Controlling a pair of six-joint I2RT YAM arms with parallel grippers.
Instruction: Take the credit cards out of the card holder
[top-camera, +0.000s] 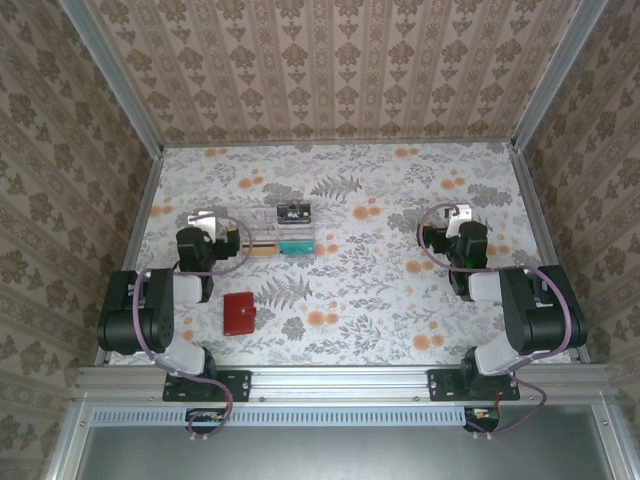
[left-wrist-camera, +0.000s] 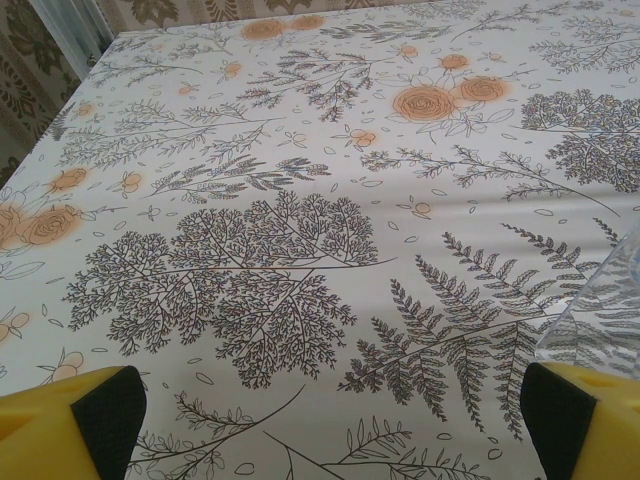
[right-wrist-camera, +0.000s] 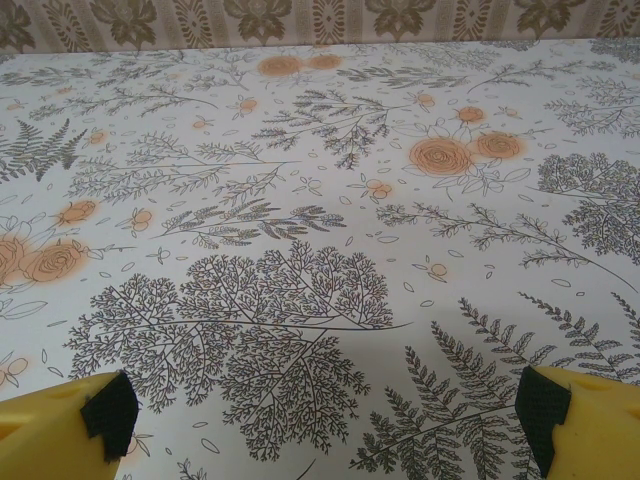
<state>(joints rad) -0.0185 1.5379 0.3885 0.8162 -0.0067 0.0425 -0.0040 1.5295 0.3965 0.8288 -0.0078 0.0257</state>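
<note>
Left gripper (top-camera: 207, 219) is seen in the top view at the left of the frame, jaws spread wide and nothing held, just beside the left end of a clear tray (top-camera: 262, 243). Right gripper (top-camera: 455, 216) is found at the right of the frame, likewise wide open and empty, well apart from the tray. Card holder (top-camera: 239, 313) is noted closed and flat on the floral tablecloth (top-camera: 380, 290), lower left of centre, below the tray. One black credit card (top-camera: 293, 212) is recorded in the tray's upper right part, well apart from the holder. Coloured items inside the tray cannot be identified.

Left wrist view: yellow fingers (left-wrist-camera: 60, 425) with black pads are seen at both lower corners, set far apart, with patterned cloth between them. A corner of the clear tray is visible at the right edge.

Right wrist view: fingers (right-wrist-camera: 590, 425) are seen at both lower corners, wide apart, with patterned cloth between them.
</note>
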